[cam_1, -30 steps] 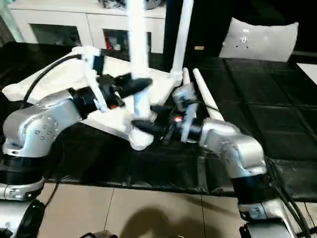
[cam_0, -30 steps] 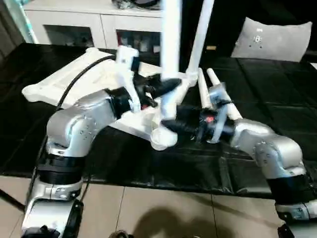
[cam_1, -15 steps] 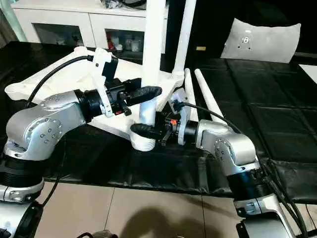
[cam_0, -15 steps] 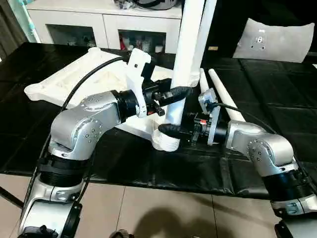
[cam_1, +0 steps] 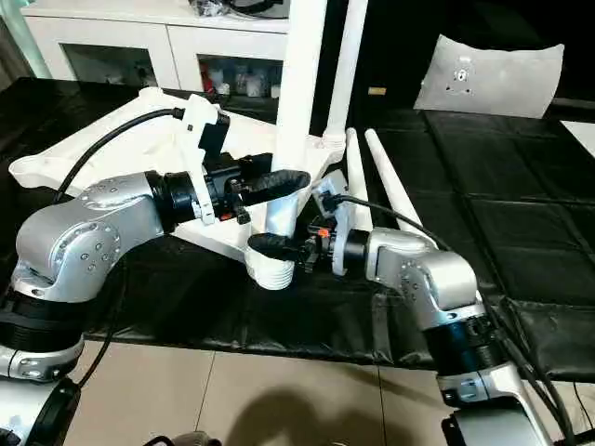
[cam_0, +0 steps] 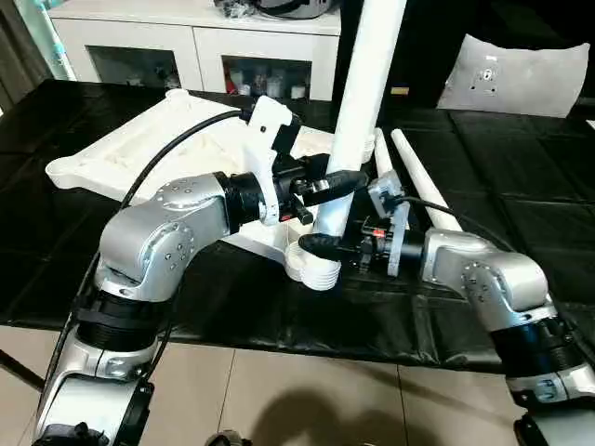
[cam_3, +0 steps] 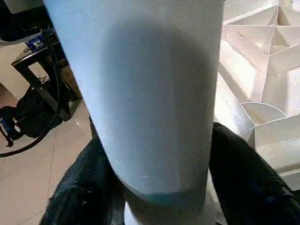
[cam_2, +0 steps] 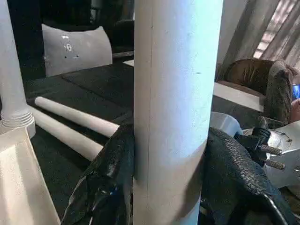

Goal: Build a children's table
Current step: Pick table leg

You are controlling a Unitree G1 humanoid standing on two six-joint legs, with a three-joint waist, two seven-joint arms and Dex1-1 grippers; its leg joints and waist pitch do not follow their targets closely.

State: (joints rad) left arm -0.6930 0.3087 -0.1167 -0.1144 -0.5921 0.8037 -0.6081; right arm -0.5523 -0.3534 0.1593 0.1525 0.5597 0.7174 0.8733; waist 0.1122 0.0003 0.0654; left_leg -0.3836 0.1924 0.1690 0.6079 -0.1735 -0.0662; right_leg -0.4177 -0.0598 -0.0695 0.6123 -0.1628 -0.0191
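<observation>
The white table top (cam_0: 121,149) lies upside down on the black mat, ribs up. One leg (cam_1: 346,65) stands in its far corner socket. A second leg (cam_0: 367,84) stands upright over the near corner socket (cam_0: 313,269). My left gripper (cam_0: 337,181) is shut on this leg a little above the socket; in the left wrist view its fingers (cam_2: 112,178) press both sides of the leg (cam_2: 173,93). My right gripper (cam_0: 321,243) clasps the same leg lower down, its fingers (cam_3: 243,178) against the leg (cam_3: 150,93). Two more legs (cam_0: 423,177) lie on the mat to the right.
A white cabinet with shelves (cam_0: 186,46) stands behind the mat. A flat pale board (cam_0: 516,74) leans at the back right. The black mat (cam_0: 521,204) ends at a tiled floor (cam_0: 307,400) in front.
My right gripper's fingers have closed in on the lower end of the upright leg. The left gripper keeps its hold on the leg. The camera steadied after an early shake.
</observation>
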